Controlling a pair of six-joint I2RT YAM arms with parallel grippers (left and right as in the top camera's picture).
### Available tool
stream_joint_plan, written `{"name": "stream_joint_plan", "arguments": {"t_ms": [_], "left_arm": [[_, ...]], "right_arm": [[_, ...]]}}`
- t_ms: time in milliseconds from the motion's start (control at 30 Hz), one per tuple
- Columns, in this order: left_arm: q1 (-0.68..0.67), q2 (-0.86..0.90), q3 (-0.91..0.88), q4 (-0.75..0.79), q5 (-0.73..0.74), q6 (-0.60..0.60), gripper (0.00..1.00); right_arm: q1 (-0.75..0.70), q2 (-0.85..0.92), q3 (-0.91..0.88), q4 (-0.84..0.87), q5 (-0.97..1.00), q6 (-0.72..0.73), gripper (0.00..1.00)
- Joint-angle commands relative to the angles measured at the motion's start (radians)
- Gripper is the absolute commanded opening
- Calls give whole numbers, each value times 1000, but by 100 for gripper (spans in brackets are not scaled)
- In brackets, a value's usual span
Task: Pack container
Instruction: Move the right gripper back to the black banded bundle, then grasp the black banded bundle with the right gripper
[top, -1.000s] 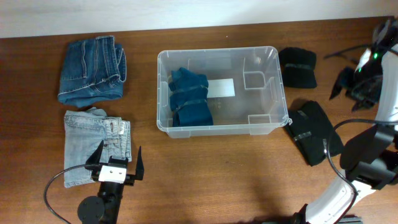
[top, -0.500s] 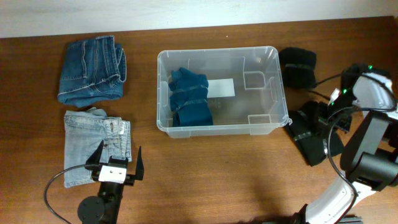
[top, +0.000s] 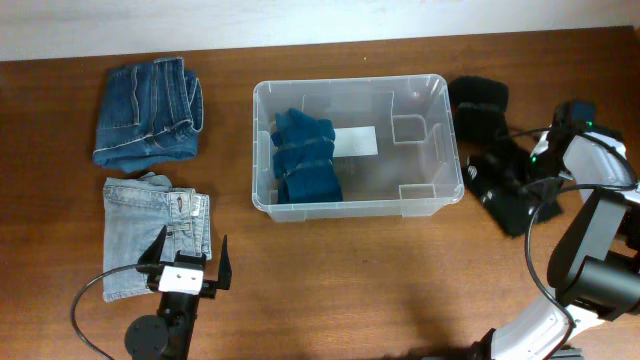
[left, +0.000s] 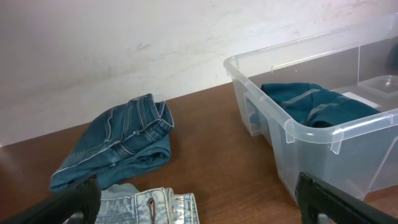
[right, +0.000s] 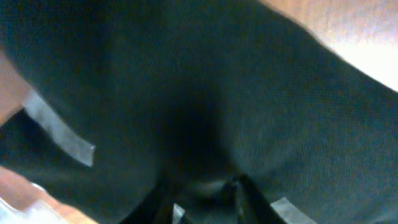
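Left of R claw (top: 522, 183) w/ blk garment (top: 495, 195): container (top: 395, 165).

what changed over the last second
The right gripper came down from the far right onto the nearer black folded garment, its fingers closed on the fabric, and the garment shifted toward the table's far side. The left gripper stayed open and still; the container, its teal clothes, the other black garment, dark jeans and light jeans did not move.

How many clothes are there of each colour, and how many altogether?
Dark blue jeans: 1
Light blue jeans: 1
Teal folded clothes, in the clear container: 1
Black folded clothes: 2
Total: 5
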Motion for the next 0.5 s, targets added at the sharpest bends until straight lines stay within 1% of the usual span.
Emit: {"name": "stream_joint_plan", "arguments": {"t_ms": [0, 67, 167, 233, 300, 367, 467], "left_arm": [[1, -7, -6, 0, 11, 16, 99], [1, -7, -6, 0, 11, 16, 99], [1, -7, -6, 0, 11, 16, 99], [1, -7, -6, 0, 11, 16, 99], [1, -7, -6, 0, 11, 16, 99], [1, -7, -6, 0, 11, 16, 99], [1, -7, -6, 0, 11, 16, 99]], "right_arm": [[1, 58, -14, 114, 64, 27, 31], [-5, 61, -14, 173, 102, 50, 30], [-29, 63, -14, 208, 135, 95, 26], [-79, 63, -13, 217, 158, 128, 24], [-124, 63, -13, 208, 153, 128, 22], [-164, 63, -13, 198, 117, 119, 20], [-223, 63, -8, 197, -22, 105, 21]]}}
